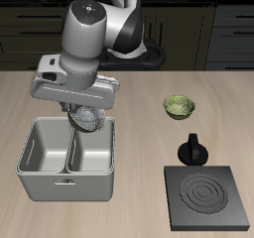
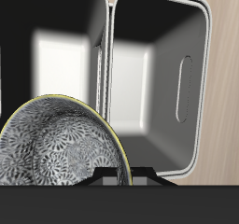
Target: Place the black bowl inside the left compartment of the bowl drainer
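Observation:
My gripper point(image 1: 81, 110) is shut on the rim of the black bowl point(image 1: 88, 118), which hangs tilted just above the bowl drainer point(image 1: 67, 186). The bowl is over the back rim of the compartment point(image 1: 92, 155) that lies nearer the green bowl. In the wrist view the black bowl point(image 2: 56, 151) shows its speckled silvery inside close to the camera. A dark fingertip point(image 2: 113, 175) sits at the bowl's rim. Beyond it both deep compartments of the bowl drainer point(image 2: 105, 69) stand with nothing in them.
An olive-green bowl point(image 1: 180, 106) sits on the table beside the drainer, farther back. A small black knobbed object point(image 1: 191, 149) stands near the flat black stove plate point(image 1: 208, 197) at the table's front edge.

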Robot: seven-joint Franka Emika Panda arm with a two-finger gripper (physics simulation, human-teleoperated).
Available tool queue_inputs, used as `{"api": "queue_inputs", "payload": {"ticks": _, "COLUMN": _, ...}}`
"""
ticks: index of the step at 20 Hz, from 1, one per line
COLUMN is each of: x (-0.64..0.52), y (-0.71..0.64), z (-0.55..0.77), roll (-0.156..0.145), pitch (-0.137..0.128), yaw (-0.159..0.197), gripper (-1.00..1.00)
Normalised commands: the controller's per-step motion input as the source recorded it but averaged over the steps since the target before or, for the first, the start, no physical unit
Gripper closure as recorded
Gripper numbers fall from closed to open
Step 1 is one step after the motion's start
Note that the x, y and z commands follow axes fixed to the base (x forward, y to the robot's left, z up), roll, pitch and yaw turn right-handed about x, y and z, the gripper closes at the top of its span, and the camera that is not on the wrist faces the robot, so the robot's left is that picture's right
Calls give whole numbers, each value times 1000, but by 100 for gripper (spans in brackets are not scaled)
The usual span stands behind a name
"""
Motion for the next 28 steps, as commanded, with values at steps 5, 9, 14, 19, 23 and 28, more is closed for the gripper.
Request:
{"api": "queue_inputs", "payload": {"ticks": 5, "x": -59, "y": 217, "z": 26, "roll": 41, "pitch": -14, "yaw": 22, "gripper": 100}}
{"api": "queue_inputs", "payload": {"ticks": 9, "x": 17, "y": 9, "z": -22, "roll": -11, "pitch": 13, "yaw": -1, "gripper": 100}}
{"api": "queue_inputs", "payload": {"ticks": 14, "x": 5, "y": 32, "z": -58, "roll": -21, "pitch": 5, "yaw": 29, "gripper": 100}}
{"api": "queue_inputs", "payload": {"ticks": 19, "x": -57, "y": -72, "z": 19, "roll": -87, "pitch": -11, "yaw": 65, "gripper": -100}}
{"api": "queue_inputs", "payload": {"ticks": 23, "x": -64, "y": -22, "z": 50, "roll": 3, "pitch": 10, "yaw": -31, "gripper": -100}}
{"api": "queue_inputs", "payload": {"ticks": 28, "x": -36, "y": -3, "z": -4, "roll": 10, "pitch": 8, "yaw": -1, "gripper": -100}}
